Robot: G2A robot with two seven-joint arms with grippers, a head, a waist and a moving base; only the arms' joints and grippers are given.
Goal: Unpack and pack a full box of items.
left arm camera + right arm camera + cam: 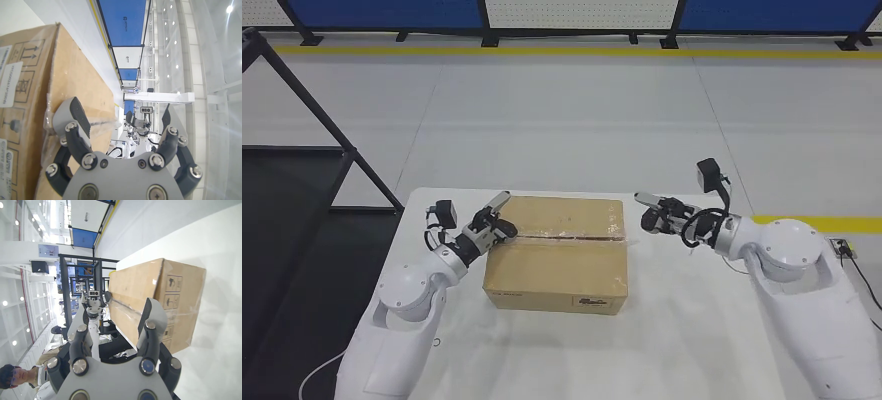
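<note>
Taped box point(557, 255) between left end effector point(504, 214) and right end effector point(644, 211); both spread apart.

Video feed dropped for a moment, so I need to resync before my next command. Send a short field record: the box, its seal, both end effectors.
box: brown cardboard box, flaps closed, standing on the white table
seal: clear tape along the top centre seam, wrinkled; cannot tell if it is cut
left end effector: open, at the box's left end by the seam; contact unclear
right end effector: open, off the box's right end, apart from it
contents: hidden by the closed flaps
</note>
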